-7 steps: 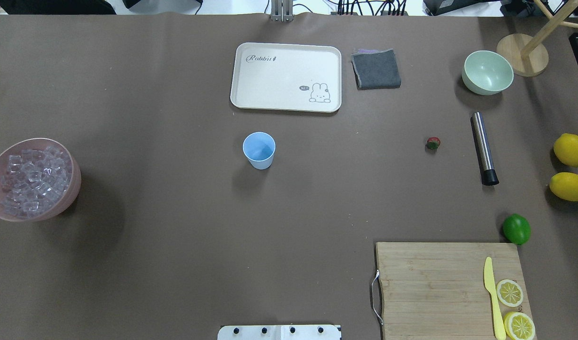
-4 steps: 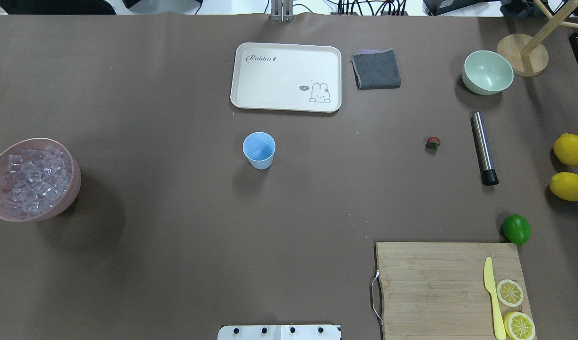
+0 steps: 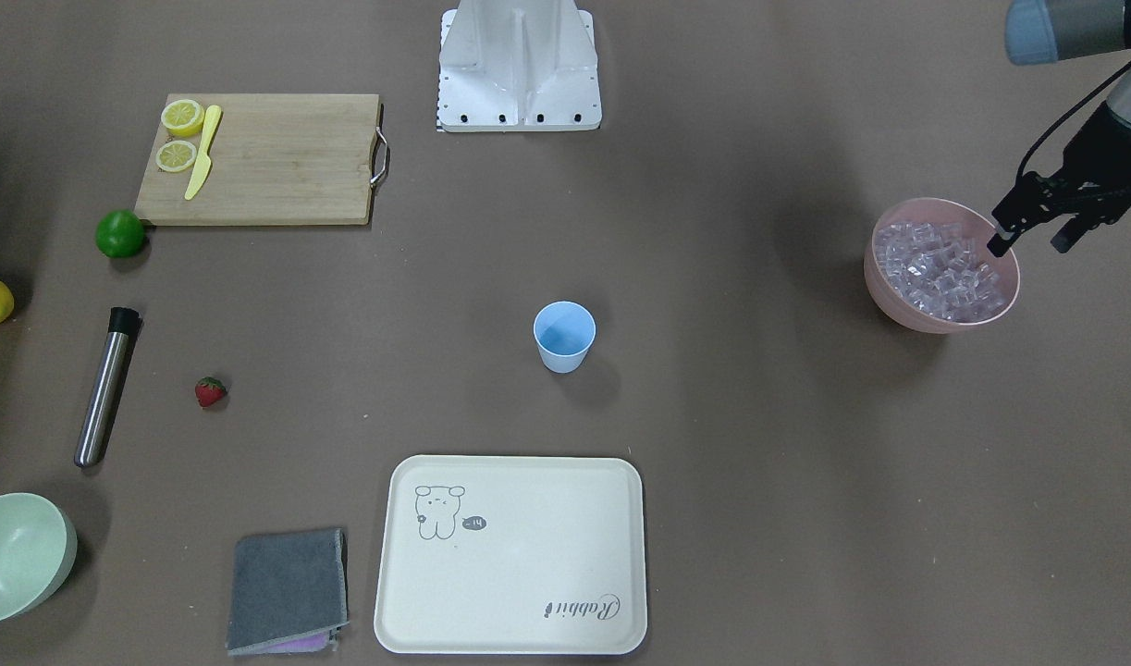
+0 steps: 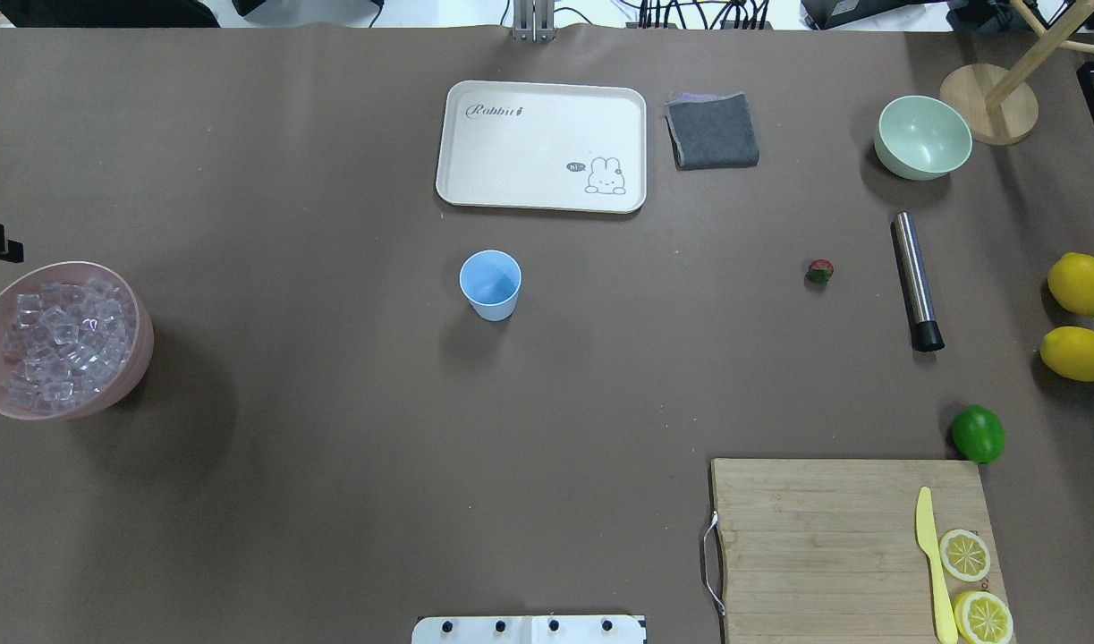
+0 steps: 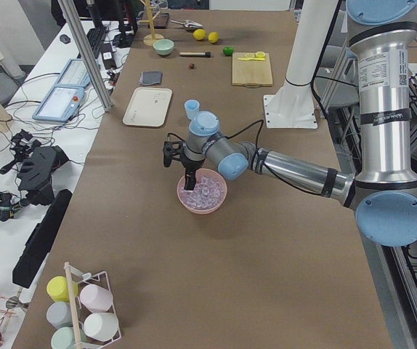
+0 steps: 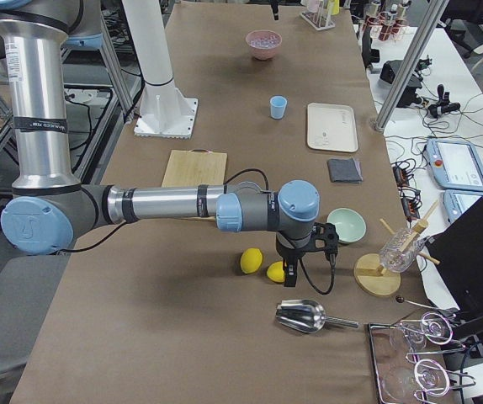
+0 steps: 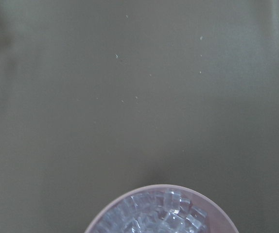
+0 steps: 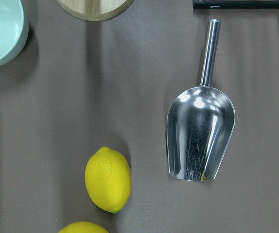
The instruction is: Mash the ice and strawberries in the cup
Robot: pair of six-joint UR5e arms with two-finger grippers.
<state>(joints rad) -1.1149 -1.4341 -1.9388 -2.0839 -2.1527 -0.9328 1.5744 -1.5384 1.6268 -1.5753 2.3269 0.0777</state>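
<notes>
The brown-covered table (image 4: 332, 447) is carrying a light-blue cup (image 4: 490, 284), standing upright near its centre. Also resting directly on it are a cream tray (image 4: 511, 152), a folded grey cloth (image 4: 713, 131), a pink bowl (image 3: 907, 319), a pale green bowl (image 4: 922, 139), a strawberry (image 4: 820, 270), a steel cylinder (image 4: 913, 277), two lemons (image 4: 1081, 284), a lime (image 4: 978, 434), a wooden cutting board (image 4: 806, 546) and a metal scoop (image 8: 200, 136).

A robotics lab: teach pendants (image 5: 57, 99) and cables (image 4: 699, 12) flank the table (image 5: 194, 283).

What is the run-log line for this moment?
left gripper: open, above rim of bowl of ice | right gripper: by lemons, open | cup: empty | strawberry: on table
</notes>
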